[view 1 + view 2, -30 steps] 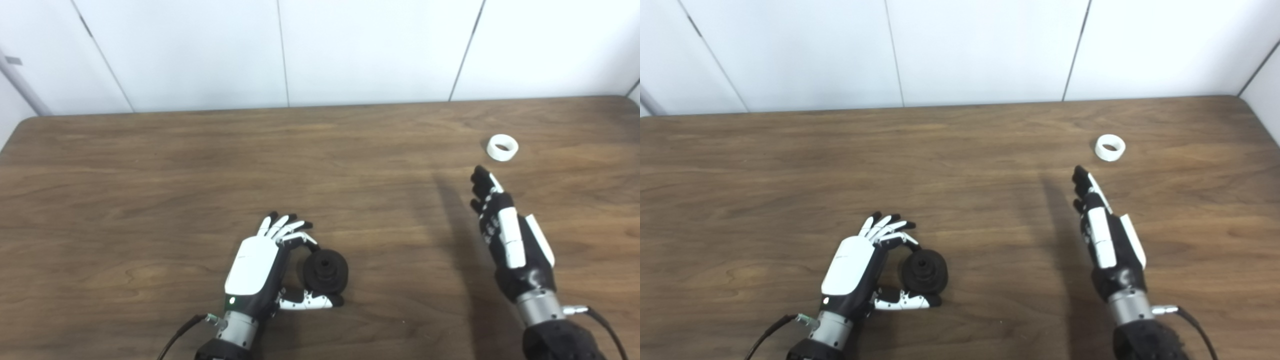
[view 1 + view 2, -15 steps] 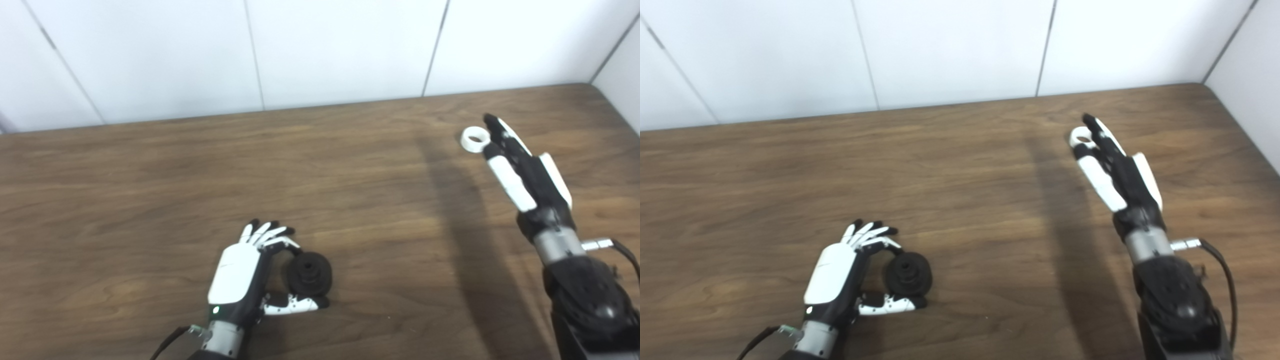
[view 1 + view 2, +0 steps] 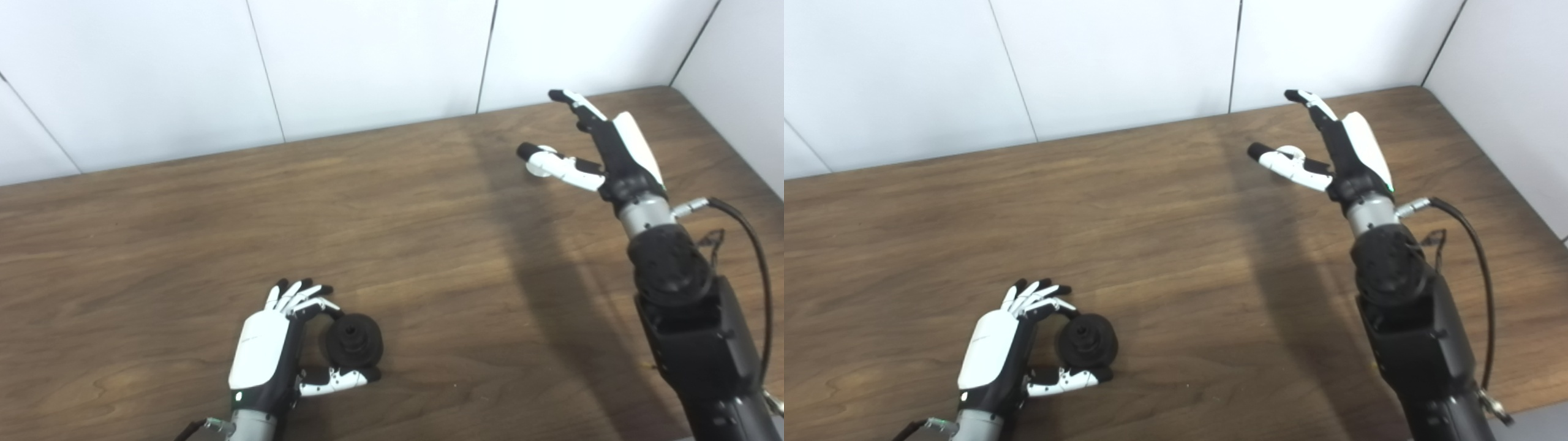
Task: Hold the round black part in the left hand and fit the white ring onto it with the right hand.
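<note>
Two hands work over the wooden table (image 3: 184,233). Left eye view: left hand (image 3: 269,349), fingers spread, cups the round black part (image 3: 354,340) resting on the table. Right eye view: right hand (image 3: 1338,153), fingers and thumb apart, hovers over the white ring (image 3: 1290,151), largely hidden behind the thumb.

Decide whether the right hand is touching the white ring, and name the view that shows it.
Not touching, as the left eye view shows. In both views the right hand is spread over the white ring; its thumb hides most of it, but the hand is well above it.
</note>
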